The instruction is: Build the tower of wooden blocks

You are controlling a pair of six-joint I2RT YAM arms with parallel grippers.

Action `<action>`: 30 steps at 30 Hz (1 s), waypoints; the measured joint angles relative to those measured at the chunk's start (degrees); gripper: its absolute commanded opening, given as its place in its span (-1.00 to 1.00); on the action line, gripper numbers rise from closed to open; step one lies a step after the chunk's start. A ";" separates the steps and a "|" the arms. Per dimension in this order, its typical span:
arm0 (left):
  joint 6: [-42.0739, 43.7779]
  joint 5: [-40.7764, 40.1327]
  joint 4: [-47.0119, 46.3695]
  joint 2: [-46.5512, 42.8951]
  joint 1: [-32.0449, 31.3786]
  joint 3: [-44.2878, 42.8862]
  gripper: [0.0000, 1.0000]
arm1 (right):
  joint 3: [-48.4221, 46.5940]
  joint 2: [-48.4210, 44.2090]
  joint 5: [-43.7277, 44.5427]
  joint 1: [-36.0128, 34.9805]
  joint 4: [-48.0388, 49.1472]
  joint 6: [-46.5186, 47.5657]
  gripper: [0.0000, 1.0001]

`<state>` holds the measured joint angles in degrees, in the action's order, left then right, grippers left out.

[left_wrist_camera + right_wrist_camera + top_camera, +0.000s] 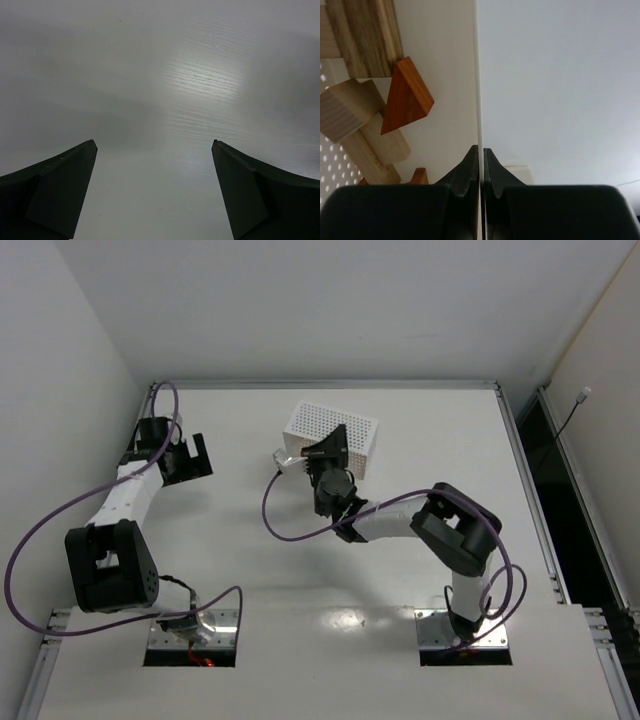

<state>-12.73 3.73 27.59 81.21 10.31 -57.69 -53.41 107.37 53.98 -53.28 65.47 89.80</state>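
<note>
Your right end effector [481, 152] has its fingers pressed together on a thin wall of the white box [352, 425]. In the wrist view you see that wall edge-on, running straight up from between the tips. Just to the left of the wall, on the box's inner side, the wood blocks [367, 35] lie in a loose jumble rather than stacked. A grainy tan brick sits at the top. A reddish-brown wedge [407, 92] touches its lower corner and points downward. A paler brick [342, 112] leans beside the wedge over other tan pieces. A second reddish-brown piece [418, 176] peeks out just above the finger housing. The box's perforated side shows at the lower left of that view. From above, the box is held tipped above the worktop [300, 570] toward the far edge, about midway between the left and right edges, and the right arm reaches in from the near right to meet its near side. Your left end effector [154, 145] has its fingers spread wide with nothing between them, only bare worktop below. From above you find it [188, 458] near the left edge, toward the far left corner, well apart from the box.
</note>
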 measured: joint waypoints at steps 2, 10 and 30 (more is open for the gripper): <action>0.04 0.11 0.00 0.00 0.00 0.00 1.00 | 0.31 2.03 0.02 -0.83 1.92 4.35 -1.00; 0.22 0.96 0.00 0.00 0.00 0.00 1.00 | 4.33 7.65 -0.37 -4.90 3.52 13.68 -1.00; 0.22 4.42 0.20 3.34 0.31 0.02 1.00 | 4.35 11.98 -8.59 -3.43 6.40 21.38 -1.00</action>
<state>-12.51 8.14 27.79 84.55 10.61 -57.67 -49.06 119.35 45.39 -56.71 71.88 111.18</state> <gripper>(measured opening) 0.996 0.008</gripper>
